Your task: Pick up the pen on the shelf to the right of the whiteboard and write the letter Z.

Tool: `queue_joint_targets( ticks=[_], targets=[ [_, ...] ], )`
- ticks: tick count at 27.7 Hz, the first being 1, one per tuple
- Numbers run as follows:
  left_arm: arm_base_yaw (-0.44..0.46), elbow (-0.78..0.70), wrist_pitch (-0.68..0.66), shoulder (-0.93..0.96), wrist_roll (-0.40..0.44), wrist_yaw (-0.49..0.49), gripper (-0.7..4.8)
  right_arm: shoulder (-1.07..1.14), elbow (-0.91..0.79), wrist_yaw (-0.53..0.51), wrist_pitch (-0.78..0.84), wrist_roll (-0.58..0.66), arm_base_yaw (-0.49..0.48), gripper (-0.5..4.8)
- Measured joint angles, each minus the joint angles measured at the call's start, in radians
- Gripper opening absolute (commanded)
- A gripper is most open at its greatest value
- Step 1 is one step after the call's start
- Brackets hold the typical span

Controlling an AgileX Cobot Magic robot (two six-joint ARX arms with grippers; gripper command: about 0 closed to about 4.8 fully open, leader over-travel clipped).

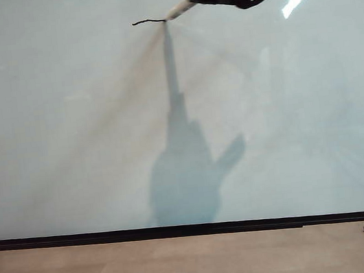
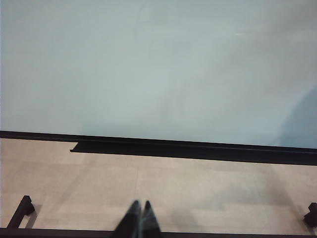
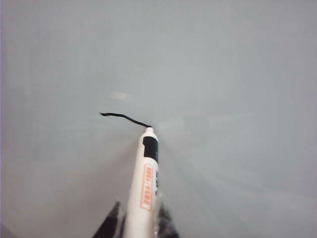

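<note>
Gripping pen, right gripper jaws clamped, tip on whiteboard; left gripper jaws closed, low.

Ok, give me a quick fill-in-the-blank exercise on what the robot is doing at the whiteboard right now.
1. The right tool is shut on the ____.
2. The pen has its tip against the ____.
3. Of the letter Z, only the ____ stroke is drawn.
4. The left tool hangs shut over the ____, holding nothing.

Missing words: pen; whiteboard; top; floor
</note>
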Motion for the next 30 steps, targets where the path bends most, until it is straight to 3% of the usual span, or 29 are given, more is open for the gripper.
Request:
queue_joint_targets(
  ticks=[14,22,30],
  targets=[
    [0.000,0.000,0.000,0.000,0.000,0.000,-0.05,-0.095,-0.080,0.016,-0.002,0.000,-0.042,-0.09],
    [0.000,0.000,0.000,0.000,0.000,0.000,-0.05,-0.055,-0.078,-0.017,-0.026,-0.029,0.106,-0.09],
    [0.000,0.000,0.000,0.000,0.000,0.000,-0.04,0.101,-0.060,-0.046,-0.028,0.002,0.124,-0.09]
  ],
)
